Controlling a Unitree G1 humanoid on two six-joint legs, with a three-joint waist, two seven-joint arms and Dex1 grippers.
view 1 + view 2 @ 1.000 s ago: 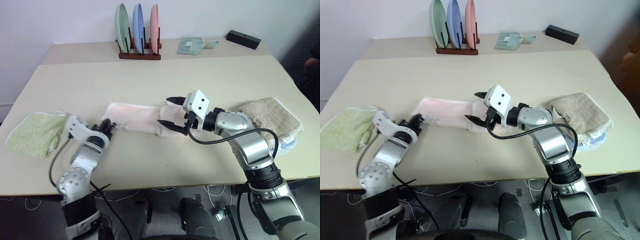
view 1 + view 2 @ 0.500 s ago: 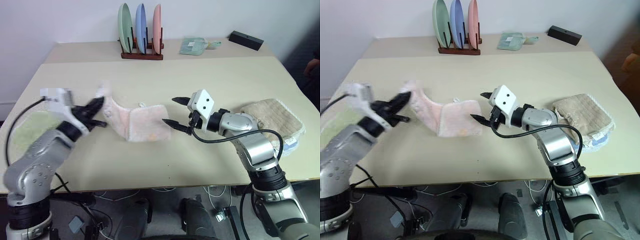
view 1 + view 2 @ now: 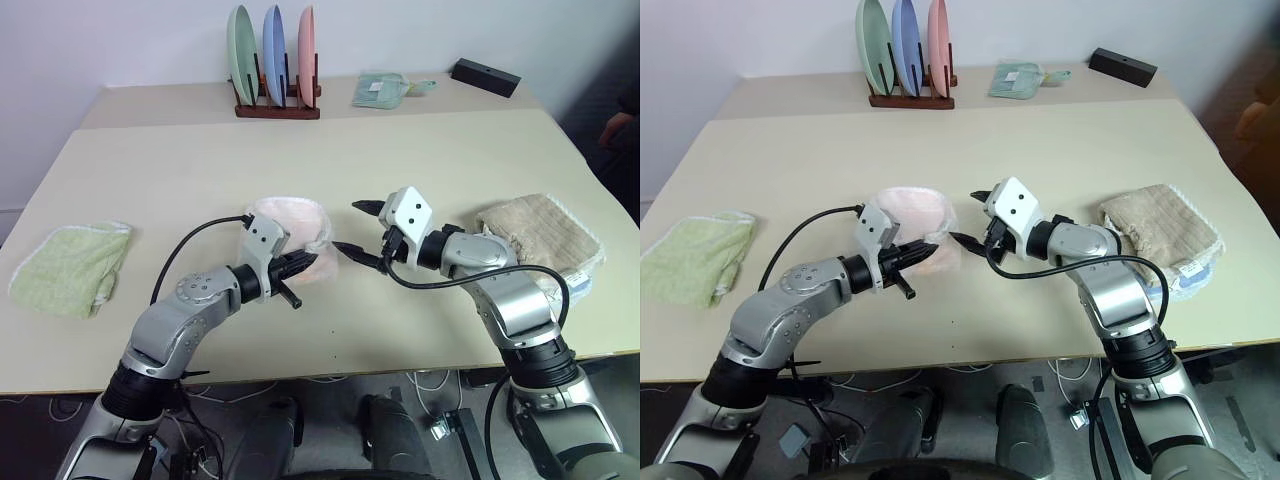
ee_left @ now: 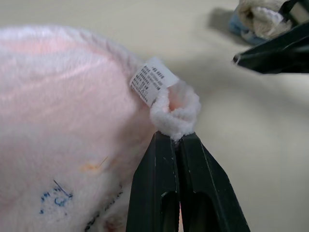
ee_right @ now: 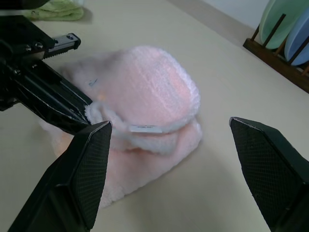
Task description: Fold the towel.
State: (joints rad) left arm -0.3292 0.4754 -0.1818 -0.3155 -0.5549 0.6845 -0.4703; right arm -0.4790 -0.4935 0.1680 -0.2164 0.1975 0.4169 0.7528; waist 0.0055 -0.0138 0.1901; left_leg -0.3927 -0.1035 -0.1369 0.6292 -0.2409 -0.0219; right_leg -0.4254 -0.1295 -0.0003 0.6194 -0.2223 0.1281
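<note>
Beige and smooth, the table [image 3: 420,150] carried the towel [image 3: 290,225] near its middle: a pale pink, fluffy terry cloth with a whitish rolled edge, doubled over into a rounded hump. A small white label [image 4: 152,82] stuck out at the pinched corner, and blue and orange stitching marked the pile below it. The left gripper [image 3: 305,265] had its thin black fingers [image 4: 166,186] pressed together on that corner of the towel, holding it just above the lower layer. The right gripper [image 3: 360,228] hung just beside the towel's right edge, its fingers [image 5: 273,176] spread wide and gripping nothing.

A soft light green cloth [image 3: 70,265] lay crumpled near the left edge, and a coarse tan cloth [image 3: 540,235], folded, lay at the right. At the back, a dark wooden rack [image 3: 277,108] held three plates [image 3: 275,55] on edge, green, blue and pink. Near it sat a small pale green dustpan [image 3: 380,90] and a flat black box [image 3: 485,77].
</note>
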